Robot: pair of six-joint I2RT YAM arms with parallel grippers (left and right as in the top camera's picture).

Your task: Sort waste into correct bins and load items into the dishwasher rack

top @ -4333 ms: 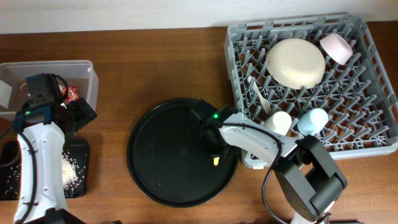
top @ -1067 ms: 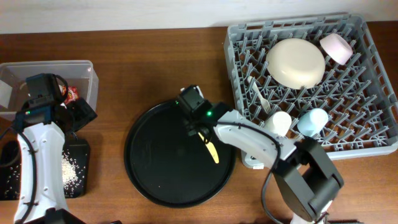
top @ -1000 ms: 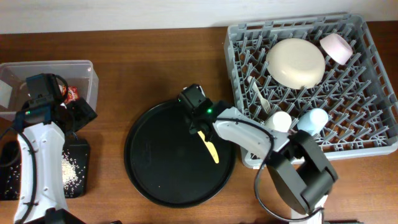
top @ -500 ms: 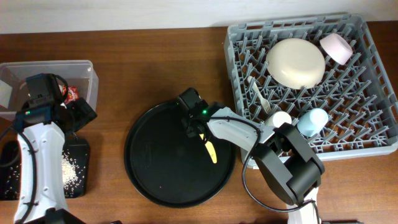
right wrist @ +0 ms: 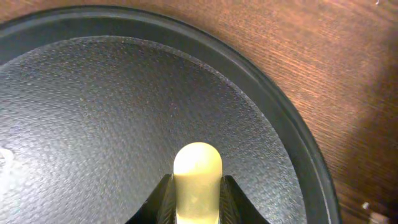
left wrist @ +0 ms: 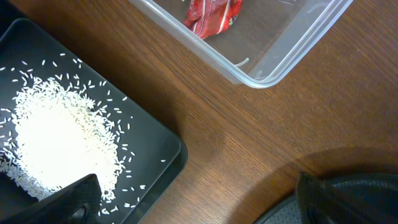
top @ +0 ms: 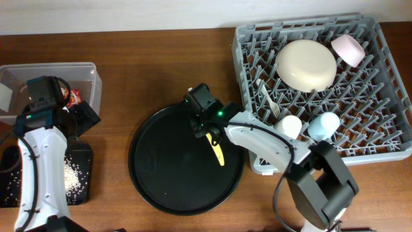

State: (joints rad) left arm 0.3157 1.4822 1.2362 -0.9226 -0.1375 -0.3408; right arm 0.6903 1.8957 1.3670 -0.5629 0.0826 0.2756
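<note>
My right gripper [top: 207, 132] is shut on the handle of the pale yellow knife [top: 217, 151] over the right half of the round black tray [top: 161, 180]. In the right wrist view the handle end [right wrist: 198, 171] sticks out from between the two closed fingers of the right gripper [right wrist: 198, 190]. My left gripper [top: 80, 118] hangs open and holds nothing above the wood between the clear box [left wrist: 280, 68] and the shallow black tray [left wrist: 168, 149]. A red wrapper [left wrist: 211, 12] lies in the box and rice [left wrist: 56, 137] in the tray.
The grey rack [top: 386, 129] at the right holds a cream plate [top: 306, 64], a pink bowl [top: 348, 49], a white cup [top: 288, 127], a light blue cup [top: 324, 125] and a fork [top: 268, 100]. The round tray's rim [right wrist: 292, 130] lies close to the rack.
The right jaws have stayed closed on the knife's handle. The knife has been lifted and turned above the round tray. The left arm has not moved.
</note>
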